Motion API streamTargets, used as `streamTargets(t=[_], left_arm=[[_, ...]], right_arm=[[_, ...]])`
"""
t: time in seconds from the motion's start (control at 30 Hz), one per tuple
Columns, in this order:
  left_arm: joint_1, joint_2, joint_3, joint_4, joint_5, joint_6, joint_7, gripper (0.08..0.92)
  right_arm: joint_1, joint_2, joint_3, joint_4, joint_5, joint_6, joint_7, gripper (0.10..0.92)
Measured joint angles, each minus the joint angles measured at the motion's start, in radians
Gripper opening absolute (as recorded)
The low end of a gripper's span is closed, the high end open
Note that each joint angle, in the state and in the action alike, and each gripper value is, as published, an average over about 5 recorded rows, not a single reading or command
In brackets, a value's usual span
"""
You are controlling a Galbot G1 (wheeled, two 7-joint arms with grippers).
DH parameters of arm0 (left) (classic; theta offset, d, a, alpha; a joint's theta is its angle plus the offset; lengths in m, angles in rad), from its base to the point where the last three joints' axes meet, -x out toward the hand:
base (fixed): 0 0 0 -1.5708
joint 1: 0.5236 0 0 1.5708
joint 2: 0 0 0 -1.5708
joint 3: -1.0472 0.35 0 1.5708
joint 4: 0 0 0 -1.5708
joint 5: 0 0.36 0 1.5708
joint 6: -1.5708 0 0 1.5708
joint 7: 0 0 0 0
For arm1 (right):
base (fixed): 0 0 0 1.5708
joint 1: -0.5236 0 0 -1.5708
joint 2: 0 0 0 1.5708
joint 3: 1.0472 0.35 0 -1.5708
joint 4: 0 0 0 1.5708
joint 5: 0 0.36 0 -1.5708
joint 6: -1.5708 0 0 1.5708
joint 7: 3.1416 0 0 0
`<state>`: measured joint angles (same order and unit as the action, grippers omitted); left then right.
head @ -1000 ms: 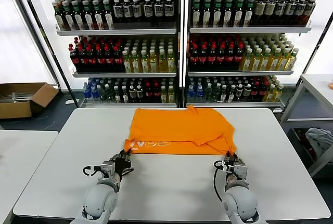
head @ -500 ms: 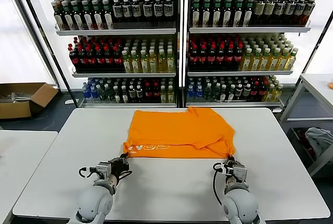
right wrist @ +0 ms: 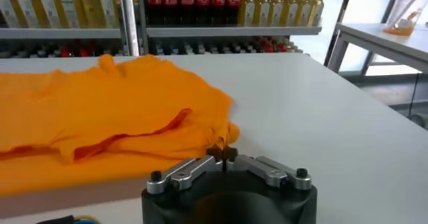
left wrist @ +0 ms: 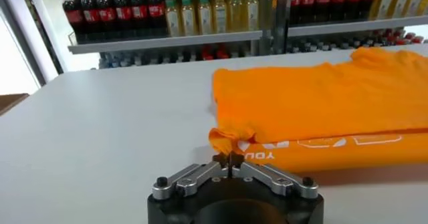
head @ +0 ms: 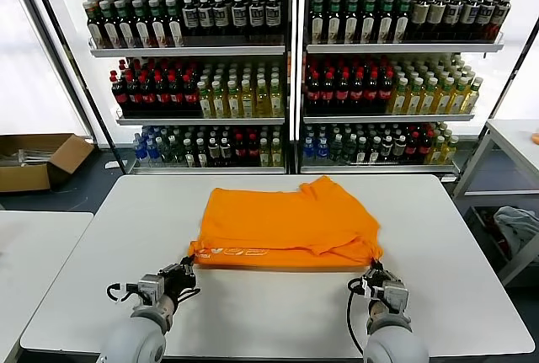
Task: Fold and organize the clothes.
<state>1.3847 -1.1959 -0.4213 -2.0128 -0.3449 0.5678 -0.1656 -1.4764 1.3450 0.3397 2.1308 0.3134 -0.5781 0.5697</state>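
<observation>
The orange T-shirt (head: 286, 220) lies folded on the white table (head: 278, 312), white lettering along its near edge. My left gripper (head: 187, 264) is shut on the shirt's near left corner; in the left wrist view (left wrist: 229, 157) the jaws pinch the orange fabric (left wrist: 314, 105). My right gripper (head: 374, 269) is shut on the near right corner; in the right wrist view (right wrist: 223, 154) the jaws pinch the cloth (right wrist: 100, 112). The near edge is stretched between both grippers, slightly lifted off the table.
Shelves of bottles (head: 295, 68) stand behind the table. A cardboard box (head: 38, 161) sits on the floor at far left. A second table (head: 29, 253) is at left, another (head: 514, 140) at right with a grey-white cloth heap (head: 518, 228) beneath.
Both grippers have pulled back toward me, lifting the shirt's near edge off the table. The shirt has shifted nearer and its near edge is higher.
</observation>
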Motion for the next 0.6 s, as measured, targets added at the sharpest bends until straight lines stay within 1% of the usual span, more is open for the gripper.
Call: streamTargets(t=[0.17, 0.27, 0.47, 0.53, 0.6], left_arm=[[0.091, 0.009, -0.002, -0.068, -0.001, -0.004, -0.012, 0.084], [0.147, 0.010, -0.001, -0.103, 0.004, -0.010, -0.015, 0.084], [0.244, 0.004, -0.001, -0.152, 0.024, -0.016, -0.018, 0.084], [0.272, 0.000, -0.002, -0.168, 0.036, -0.019, -0.020, 0.095], [0.294, -0.004, -0.004, -0.183, 0.047, -0.021, -0.024, 0.131]], right_arm=[[-0.103, 0.000, -0.003, 0.054, -0.034, 0.005, 0.012, 0.108], [-0.158, -0.003, -0.001, 0.072, -0.051, 0.008, 0.019, 0.142], [-0.238, -0.004, -0.006, 0.107, -0.083, 0.015, 0.031, 0.304], [-0.258, -0.001, -0.009, 0.118, -0.097, 0.021, 0.033, 0.364], [-0.271, 0.001, -0.012, 0.128, -0.113, 0.026, 0.033, 0.416]])
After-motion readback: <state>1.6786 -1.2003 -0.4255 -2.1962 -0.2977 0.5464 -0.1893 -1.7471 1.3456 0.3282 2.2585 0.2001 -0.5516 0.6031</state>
